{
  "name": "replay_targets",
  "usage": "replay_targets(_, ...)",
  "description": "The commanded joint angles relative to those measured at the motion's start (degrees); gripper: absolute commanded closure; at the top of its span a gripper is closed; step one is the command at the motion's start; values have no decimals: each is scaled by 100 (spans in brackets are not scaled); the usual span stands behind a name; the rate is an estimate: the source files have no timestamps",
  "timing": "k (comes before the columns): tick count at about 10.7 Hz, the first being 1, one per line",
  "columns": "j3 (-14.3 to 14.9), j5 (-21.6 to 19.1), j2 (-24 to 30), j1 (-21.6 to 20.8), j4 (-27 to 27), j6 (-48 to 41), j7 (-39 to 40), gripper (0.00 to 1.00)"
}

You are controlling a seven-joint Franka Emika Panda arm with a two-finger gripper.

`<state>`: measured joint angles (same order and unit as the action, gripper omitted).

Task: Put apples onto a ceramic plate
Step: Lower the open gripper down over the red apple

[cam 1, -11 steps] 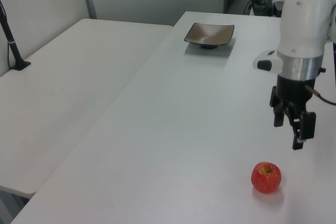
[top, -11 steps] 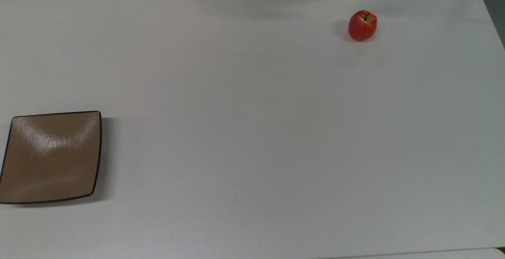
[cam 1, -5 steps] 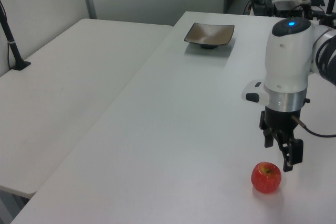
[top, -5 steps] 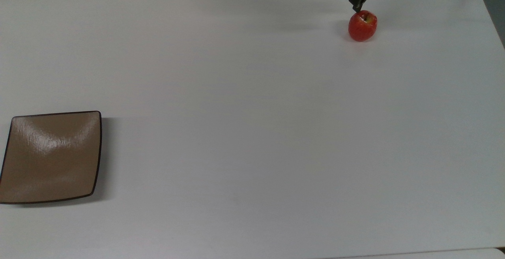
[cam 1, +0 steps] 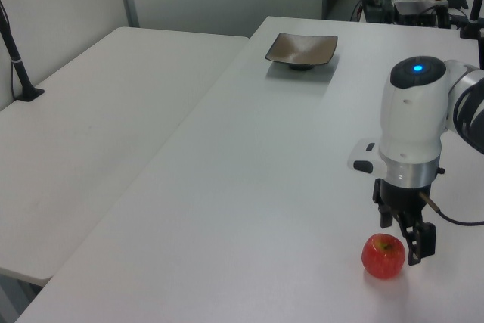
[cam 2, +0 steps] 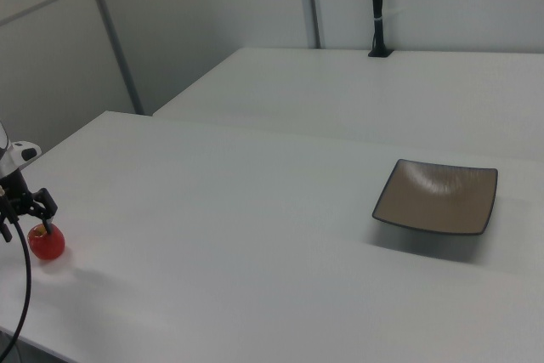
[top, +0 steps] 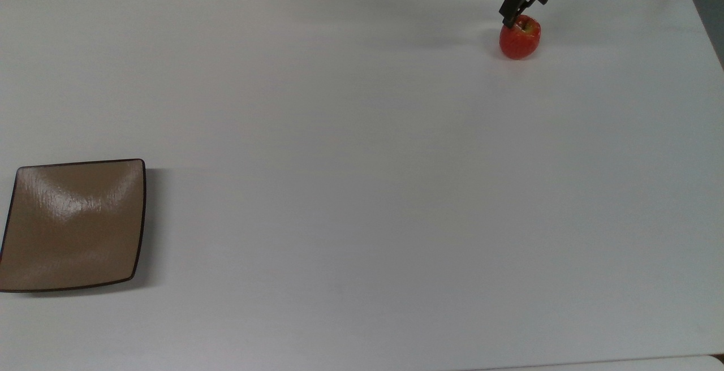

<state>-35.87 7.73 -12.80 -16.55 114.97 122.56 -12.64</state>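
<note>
The gripper (cam 1: pixel 408 241) has come down — from well above the table to just beside the apple (cam 1: pixel 383 256).

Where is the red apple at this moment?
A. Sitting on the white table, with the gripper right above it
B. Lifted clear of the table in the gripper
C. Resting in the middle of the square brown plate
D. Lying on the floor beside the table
A: the red apple rests on the white table with the gripper just over its top, far from the bare square brown plate.
</note>
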Motion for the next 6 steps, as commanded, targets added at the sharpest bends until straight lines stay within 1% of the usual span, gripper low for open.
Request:
replay_targets(1, 18, 307, -83, -50, 43, 189, -143, 0)
replay_targets(4, 18, 641, -162, -50, 34, 198, -230, 0)
replay_targets(6, 18, 984, -363, -59, 25, 495, -589, 0)
